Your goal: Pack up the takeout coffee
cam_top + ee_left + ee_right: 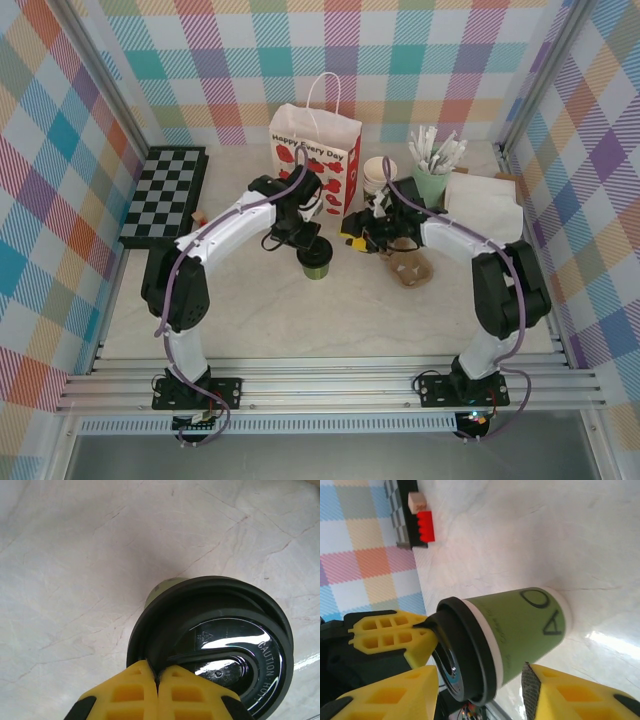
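The takeout coffee (318,262), a green paper cup (530,630) with a black lid (220,645), stands on the marble table in front of the gift bag. My left gripper (308,243) is above it, its yellow fingers (157,677) shut on the lid's raised rim; those fingers (385,635) also appear at the left of the right wrist view. My right gripper (352,240) reaches in from the right. It is open, beside the cup, not around it.
A white paper gift bag (315,150) stands behind the cup. To the right lie a cardboard cup carrier (408,266), a mint tumbler of sticks (432,175), napkins (485,205) and another cup (378,172). A chessboard (165,195) lies far left, with a red block (425,526) beside it.
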{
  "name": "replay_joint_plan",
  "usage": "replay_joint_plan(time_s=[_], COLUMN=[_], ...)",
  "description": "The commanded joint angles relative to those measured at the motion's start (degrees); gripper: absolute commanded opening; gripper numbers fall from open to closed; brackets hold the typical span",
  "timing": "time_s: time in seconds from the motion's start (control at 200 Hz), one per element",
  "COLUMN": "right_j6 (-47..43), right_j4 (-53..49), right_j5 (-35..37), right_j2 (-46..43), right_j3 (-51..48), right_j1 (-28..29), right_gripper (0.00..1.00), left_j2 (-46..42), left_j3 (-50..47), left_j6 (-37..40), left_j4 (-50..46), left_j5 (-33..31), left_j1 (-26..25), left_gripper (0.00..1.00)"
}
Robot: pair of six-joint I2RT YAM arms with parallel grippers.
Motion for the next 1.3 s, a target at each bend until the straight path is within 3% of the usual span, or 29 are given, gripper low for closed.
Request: replay_joint_plan(time_s=[0.0, 0.14, 0.285, 0.685, 0.945, 1.295], right_j6=[-3.50, -3.77, -2.37, -2.01, -3.33, -4.90], right_j4=[-4.87, -4.87, -3.64, -6.27, -9.42, -10.98], right_j5=[-5.33, -7.93, -5.99, 7.32, 4.24, 0.59], right_j2=[3.89, 7.18, 8.64, 11.28, 6.31, 13.54], right_j3=[3.15, 4.66, 3.47, -7.52, 5.80, 14.72], right_j1=[0.61, 1.76, 3.50, 5.93, 5.37, 5.73], right_gripper=[0.48, 0.44, 0.37, 0.30, 0.35, 0.37], left_j2=[2.02, 2.25, 1.90, 0.07, -3.13, -3.43], left_j3=[1.18, 0.94, -0.87, -18.07, -13.47, -10.55], left_j6=[6.67, 6.45, 5.34, 0.39, 3.41, 6.44], left_j4=[-1.65, -1.45, 0.10, 9.82, 7.91, 8.18], left_j5=[0.40, 0.83, 1.69, 4.77, 1.30, 2.27], left_j1=[0.20, 0.20, 0.11, 0.11, 0.41, -0.68], left_gripper=[0.00, 0.00, 0.00, 0.00, 0.00, 0.00])
